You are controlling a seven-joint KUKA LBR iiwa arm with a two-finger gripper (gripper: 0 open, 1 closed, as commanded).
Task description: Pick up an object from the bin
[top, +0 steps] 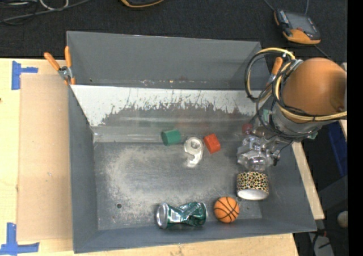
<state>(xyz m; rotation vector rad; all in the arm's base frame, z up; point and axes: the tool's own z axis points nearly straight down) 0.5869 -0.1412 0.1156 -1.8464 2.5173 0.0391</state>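
Note:
My gripper (256, 156) hangs low at the right side of the bin, just above a leopard-print tape roll (252, 185). Its metal fingers are hard to tell apart from the body. A small orange basketball (227, 209) lies left of and below the roll, near the front wall. Further left of the gripper sit a red block (212, 143) and a white plastic piece (193, 151).
A crushed green can (182, 214) lies along the front wall. A green block (170, 136) rests near the back slope. The arm with its orange cover and cables stands over the right rim.

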